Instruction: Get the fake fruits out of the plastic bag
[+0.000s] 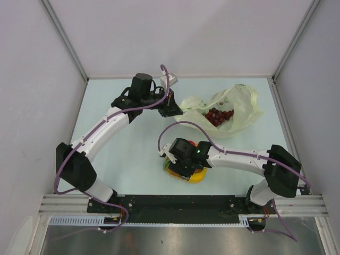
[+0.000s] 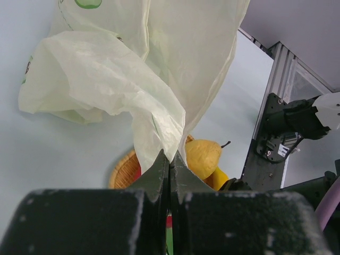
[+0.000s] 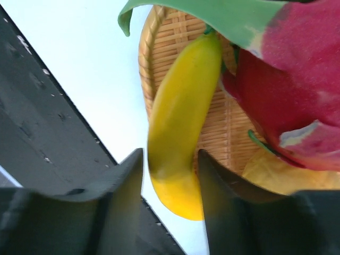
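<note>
The banana (image 3: pixel 175 122) lay between the parted fingers of the right gripper (image 3: pixel 170 175); the left gripper (image 2: pixel 170 164) pinched the plastic bag (image 2: pixel 133 79).

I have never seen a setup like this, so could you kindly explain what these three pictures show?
Two robot arms are bolted at a table's near edge. One picture looks down from overhead; the other two come from cameras on each wrist. The left gripper is shut on the plastic bag, pinching its edge. Grapes lie in the bag. The right gripper hangs over a woven mat with its fingers either side of a banana, beside a dragon fruit. A pear lies there too.
</note>
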Controlling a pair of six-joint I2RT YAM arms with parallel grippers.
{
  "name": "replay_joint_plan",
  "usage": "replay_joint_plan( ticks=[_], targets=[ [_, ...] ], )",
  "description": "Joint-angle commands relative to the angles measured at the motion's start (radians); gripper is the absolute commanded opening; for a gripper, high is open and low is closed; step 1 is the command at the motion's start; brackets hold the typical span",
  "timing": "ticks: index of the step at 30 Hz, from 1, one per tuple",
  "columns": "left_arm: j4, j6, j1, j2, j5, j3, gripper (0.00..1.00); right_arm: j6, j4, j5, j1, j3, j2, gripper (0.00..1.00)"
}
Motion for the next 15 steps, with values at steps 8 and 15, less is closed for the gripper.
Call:
replay_joint_plan(
  ticks=[8,15],
  targets=[
    [0.019,-0.01,0.005,-0.019,0.025,-0.003,0.0,-0.077,-0.13,-0.004,0.01,0.062,-0.082,0.76],
    [-0.022,0.024,0.005,-0.032,0.025,0.026,0.0,-0.223,-0.255,-0.122,-0.051,0.148,-0.235,0.75]
  ],
)
